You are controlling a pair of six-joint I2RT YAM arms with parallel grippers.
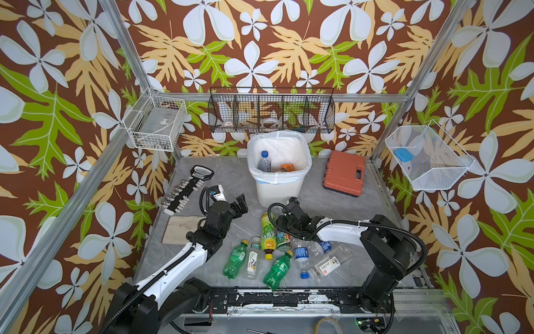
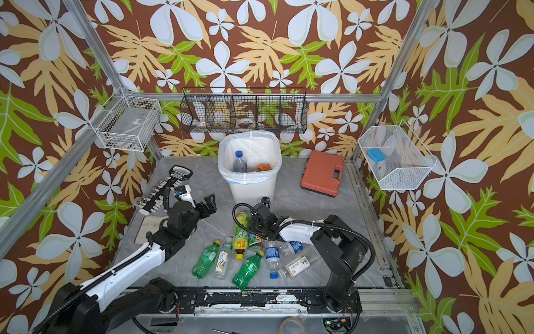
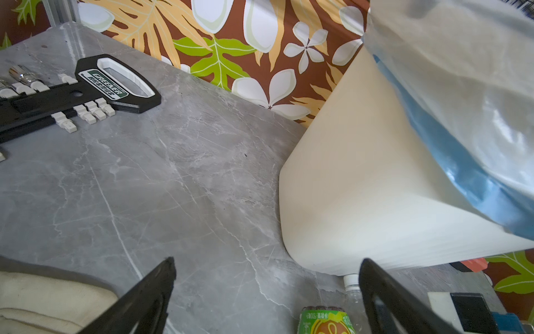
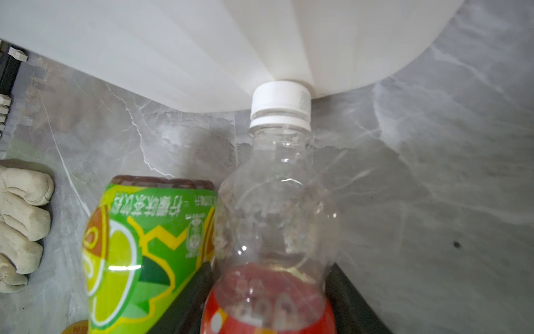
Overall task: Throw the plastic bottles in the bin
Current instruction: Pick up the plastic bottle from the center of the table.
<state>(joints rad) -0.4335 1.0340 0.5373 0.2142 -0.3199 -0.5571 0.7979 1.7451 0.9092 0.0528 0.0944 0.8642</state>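
The bin [image 1: 277, 191] [image 2: 251, 191] stands at the back middle of the grey table, with a blue-capped bottle [image 1: 264, 160] and an orange-labelled one [image 1: 286, 167] inside. My right gripper [image 4: 270, 267] [image 1: 291, 206] is shut on a clear, red-labelled bottle [image 4: 277, 202] lying with its white cap against the bin's base. Beside it lies a green-and-yellow-labelled bottle [image 4: 138, 245] [image 1: 268, 231]. Several more plastic bottles lie near the front, among them a green one [image 1: 235, 260] and a blue-labelled one [image 1: 301, 257]. My left gripper [image 3: 267, 260] [image 1: 241, 204] hangs open and empty left of the bin.
A black socket rack [image 1: 187, 188] lies at the back left and a beige glove [image 1: 176, 231] in front of it. An orange-red tool case [image 1: 344, 173] sits right of the bin. Wire baskets [image 1: 271, 112] hang on the walls.
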